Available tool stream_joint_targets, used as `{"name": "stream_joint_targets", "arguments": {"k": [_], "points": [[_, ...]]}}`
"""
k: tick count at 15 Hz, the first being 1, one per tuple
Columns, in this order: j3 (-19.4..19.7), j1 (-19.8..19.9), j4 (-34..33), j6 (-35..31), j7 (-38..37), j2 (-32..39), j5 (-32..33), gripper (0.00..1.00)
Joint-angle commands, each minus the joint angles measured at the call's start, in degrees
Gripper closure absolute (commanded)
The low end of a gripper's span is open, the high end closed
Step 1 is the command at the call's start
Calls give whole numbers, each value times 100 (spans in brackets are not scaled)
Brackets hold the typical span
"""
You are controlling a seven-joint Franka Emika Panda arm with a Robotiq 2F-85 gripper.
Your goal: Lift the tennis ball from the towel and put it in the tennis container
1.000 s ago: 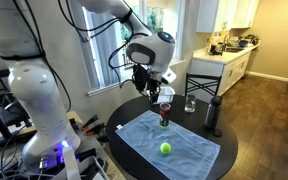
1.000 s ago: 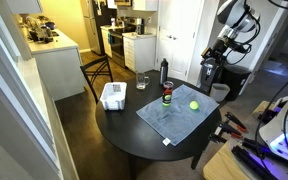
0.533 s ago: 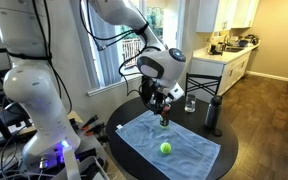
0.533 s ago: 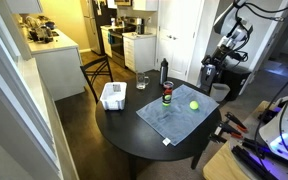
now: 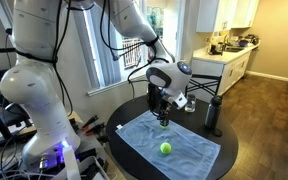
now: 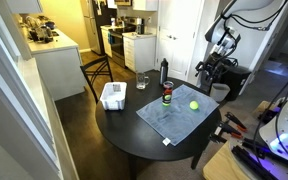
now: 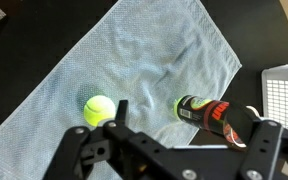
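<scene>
The yellow-green tennis ball [image 5: 166,148] [image 6: 194,105] [image 7: 99,109] lies on the light-blue towel [image 5: 184,155] [image 6: 174,120] [image 7: 144,60], which is spread on the round dark table. The tennis container [image 5: 164,119] [image 6: 168,96] [image 7: 209,112], a clear tube with a red band, stands upright at the towel's edge. My gripper [image 5: 163,101] [image 6: 206,74] [image 7: 186,128] hangs open and empty over the towel, well above the ball. In the wrist view the container appears between my spread fingers.
A tall dark bottle [image 5: 213,115] [image 6: 164,72] and a drinking glass [image 5: 190,103] [image 6: 142,82] stand on the table [image 5: 224,150] beyond the towel. A white basket [image 6: 113,96] [image 7: 284,90] sits near the table's edge. A chair stands behind the table.
My arm has come lower, now hanging above the towel. The ball, towel and container have not moved.
</scene>
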State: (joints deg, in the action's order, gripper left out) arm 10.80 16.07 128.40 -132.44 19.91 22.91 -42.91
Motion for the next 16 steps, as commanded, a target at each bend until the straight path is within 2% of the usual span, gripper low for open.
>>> {"name": "stream_joint_targets", "arguments": {"k": [1,8,11,12,16], "points": [[-222,239,-297,109,110,463,-56,0],[-264,507,-718,157,-33,1248,136,0],[-253,569,-908,287,-124,1286,302,0],[-300,550,-768,15,-54,1314,190,0],[-325,568,-817,27,-52,1334,192,0]]}}
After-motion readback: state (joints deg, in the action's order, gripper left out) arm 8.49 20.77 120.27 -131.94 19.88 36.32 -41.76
